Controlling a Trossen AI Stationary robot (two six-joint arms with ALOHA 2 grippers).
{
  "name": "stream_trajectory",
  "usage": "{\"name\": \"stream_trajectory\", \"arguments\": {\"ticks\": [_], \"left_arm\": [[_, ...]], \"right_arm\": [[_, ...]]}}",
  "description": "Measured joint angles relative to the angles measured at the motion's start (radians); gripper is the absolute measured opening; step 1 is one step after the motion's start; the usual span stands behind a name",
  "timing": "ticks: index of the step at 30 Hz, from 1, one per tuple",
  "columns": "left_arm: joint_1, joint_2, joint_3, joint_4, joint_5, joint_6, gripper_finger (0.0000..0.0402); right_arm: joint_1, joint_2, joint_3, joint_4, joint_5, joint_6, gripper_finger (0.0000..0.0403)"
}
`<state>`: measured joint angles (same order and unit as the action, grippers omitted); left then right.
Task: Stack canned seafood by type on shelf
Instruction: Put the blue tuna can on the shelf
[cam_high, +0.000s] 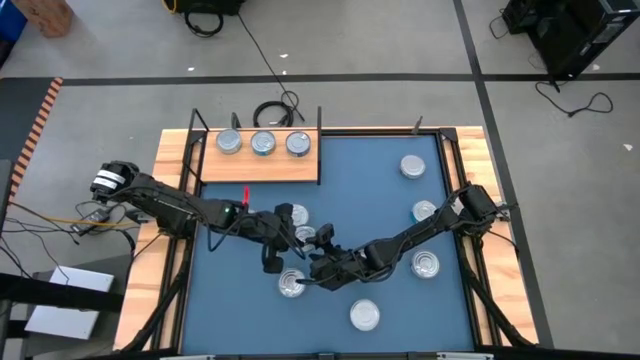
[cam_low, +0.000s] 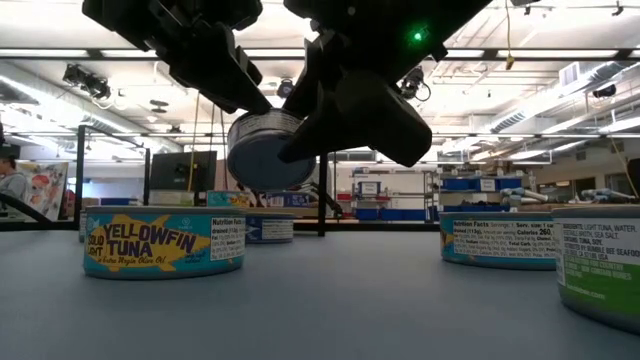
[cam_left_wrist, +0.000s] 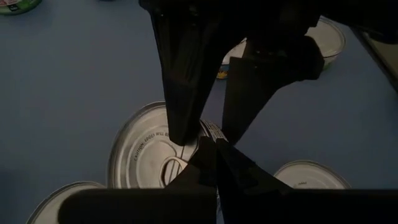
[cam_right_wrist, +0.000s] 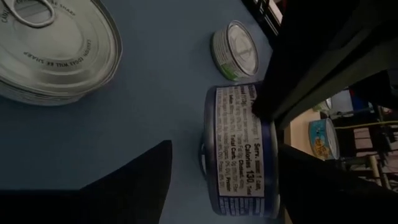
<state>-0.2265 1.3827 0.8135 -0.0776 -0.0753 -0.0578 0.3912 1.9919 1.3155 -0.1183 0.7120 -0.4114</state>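
The left pincer (cam_low: 262, 130) grips a tilted tin (cam_low: 262, 150) above the table (cam_low: 330, 300). The right pincer (cam_high: 318, 268) stands open just beside it, fingers spread clear of the tin.

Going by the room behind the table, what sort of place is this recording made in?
Most likely a robotics lab or workshop: ceiling strip lights over an open hall, benches with a monitor and blue bins behind, and cables trailing over the grey taped floor.

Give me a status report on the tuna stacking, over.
Left gripper shut on raised tin. Right gripper open, straddling it. Three tins on shelf; loose tins on mat below.
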Motion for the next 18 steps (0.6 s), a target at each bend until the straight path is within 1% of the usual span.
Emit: {"name": "stream_trajectory", "arguments": {"ticks": [11, 18], "left_arm": [[0.000, 0.000, 0.000, 0.007, 0.007, -0.003, 0.0000], [0.000, 0.000, -0.006, 0.027, 0.000, 0.001, 0.0000]], "right_arm": [[-0.007, 0.000, 0.000, 0.020, 0.003, -0.011, 0.0273], [-0.001, 0.000, 0.000, 0.028, 0.028, -0.016, 0.0270]]}}
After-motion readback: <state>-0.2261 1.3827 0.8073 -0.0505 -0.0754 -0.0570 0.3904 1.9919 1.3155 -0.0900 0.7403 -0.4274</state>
